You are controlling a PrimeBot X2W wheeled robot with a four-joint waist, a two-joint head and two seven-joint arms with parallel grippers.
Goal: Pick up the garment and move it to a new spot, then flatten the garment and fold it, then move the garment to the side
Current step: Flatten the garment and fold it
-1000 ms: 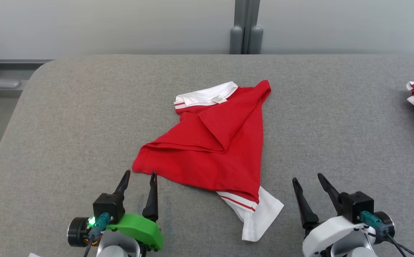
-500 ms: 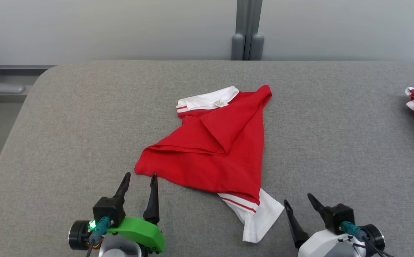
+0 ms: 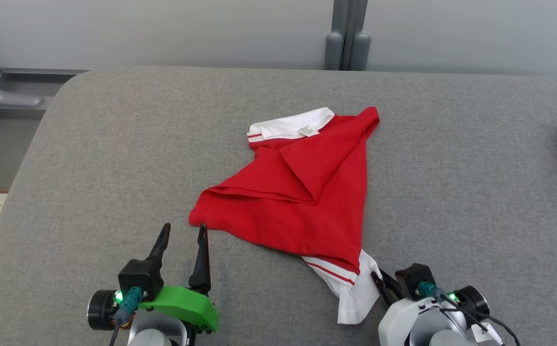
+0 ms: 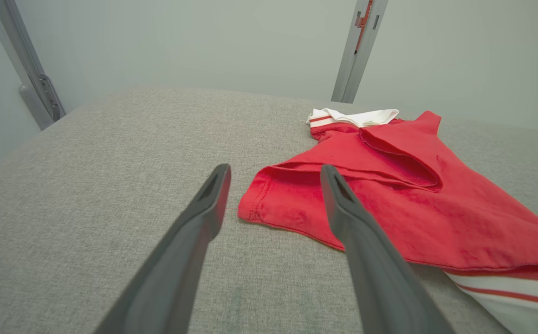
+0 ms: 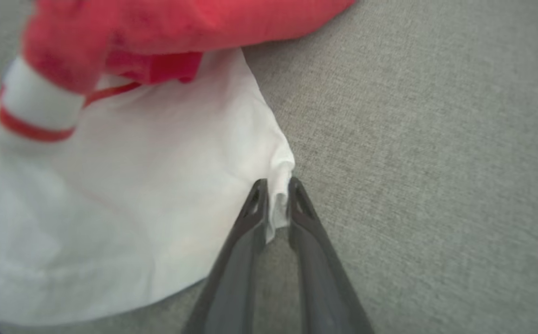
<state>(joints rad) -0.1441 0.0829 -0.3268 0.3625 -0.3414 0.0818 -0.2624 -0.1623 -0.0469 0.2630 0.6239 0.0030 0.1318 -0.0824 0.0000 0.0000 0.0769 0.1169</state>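
The left gripper (image 4: 273,174) has its two dark fingers (image 4: 204,218) spread wide apart above the grey fabric worktop (image 4: 87,185). A rumpled red T-shirt (image 4: 403,208) lies just beyond, its near hem corner showing between the fingertips. One white part (image 4: 357,117) lies at its far end, and another striped one (image 4: 519,297) at the lower right. Behind, a grey post (image 4: 359,51) stands against a pale wall (image 4: 204,41).

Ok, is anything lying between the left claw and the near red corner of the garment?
Nothing visible. Only bare grey tabletop separates the open left claw from the garment, whose red corner lies just ahead of its fingertips. The right claw is pinching the edge of the white sleeve.
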